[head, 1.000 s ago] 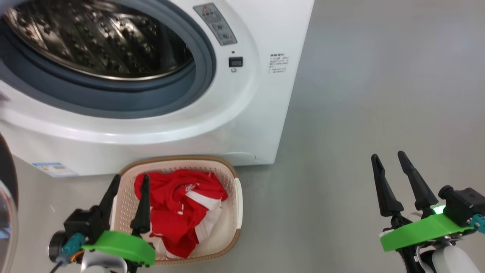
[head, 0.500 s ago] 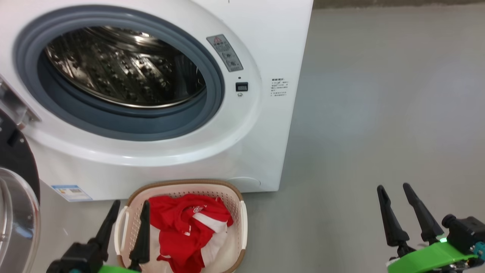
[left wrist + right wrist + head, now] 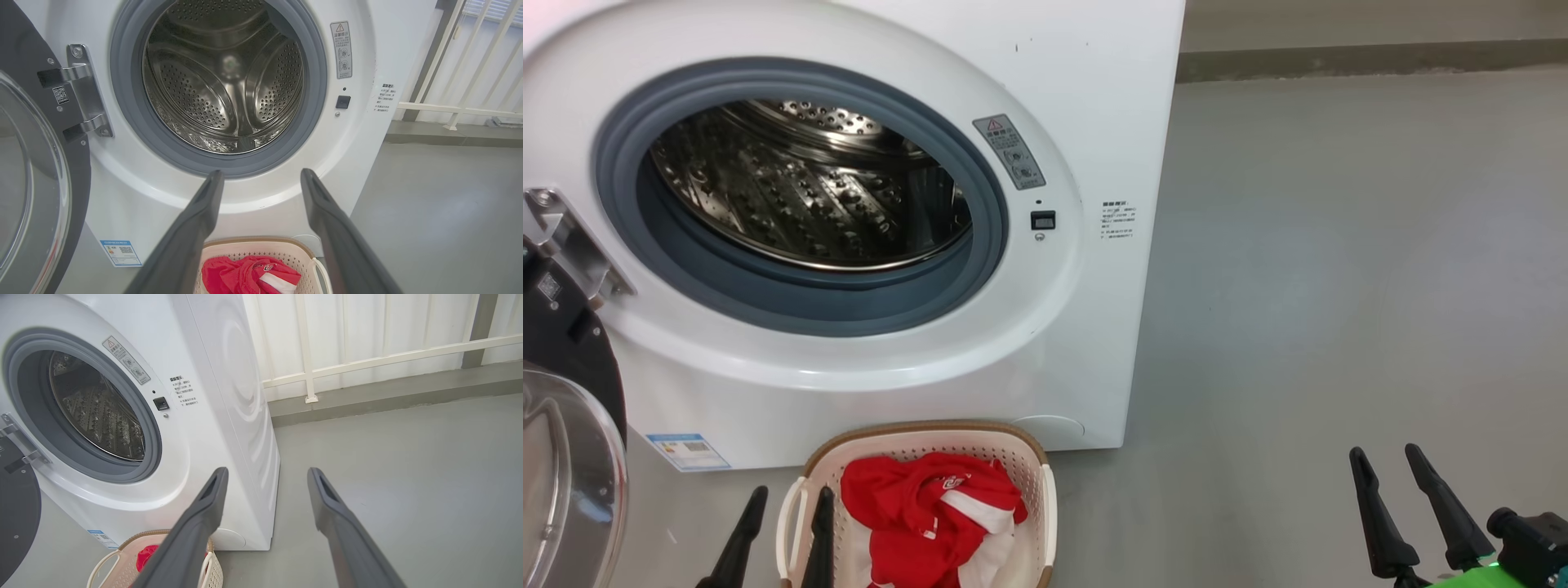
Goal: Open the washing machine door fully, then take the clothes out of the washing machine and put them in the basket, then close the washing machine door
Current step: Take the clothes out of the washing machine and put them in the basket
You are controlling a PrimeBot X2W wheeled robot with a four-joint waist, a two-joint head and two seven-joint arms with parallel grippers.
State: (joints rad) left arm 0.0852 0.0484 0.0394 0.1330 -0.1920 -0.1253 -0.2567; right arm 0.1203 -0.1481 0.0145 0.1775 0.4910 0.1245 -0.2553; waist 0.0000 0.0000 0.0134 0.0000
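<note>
The white washing machine (image 3: 1094, 106) (image 3: 367, 65) (image 3: 229, 375) stands with its round opening bare; the steel drum (image 3: 809, 196) (image 3: 224, 77) looks empty. Its door (image 3: 564, 457) (image 3: 28, 175) (image 3: 16, 514) hangs swung out on the left hinge. On the floor before the washer sits the cream basket (image 3: 1029, 457) (image 3: 302, 251) (image 3: 118, 559) holding the red and white clothes (image 3: 923, 514) (image 3: 249, 275) (image 3: 145, 555). My left gripper (image 3: 788, 494) (image 3: 261, 175) is open, fingertips over the basket's left side. My right gripper (image 3: 1384, 453) (image 3: 265, 471) is open over bare floor to the right.
Grey floor (image 3: 1339, 286) stretches to the right of the washer. A white railing (image 3: 367, 359) and a low grey kerb (image 3: 388, 392) run behind it. A blue label (image 3: 686, 451) marks the washer's lower front.
The head camera has tilted up, so the washer's opening sits lower and fuller in the picture and both grippers have slid to the bottom edge. Both stay open.
</note>
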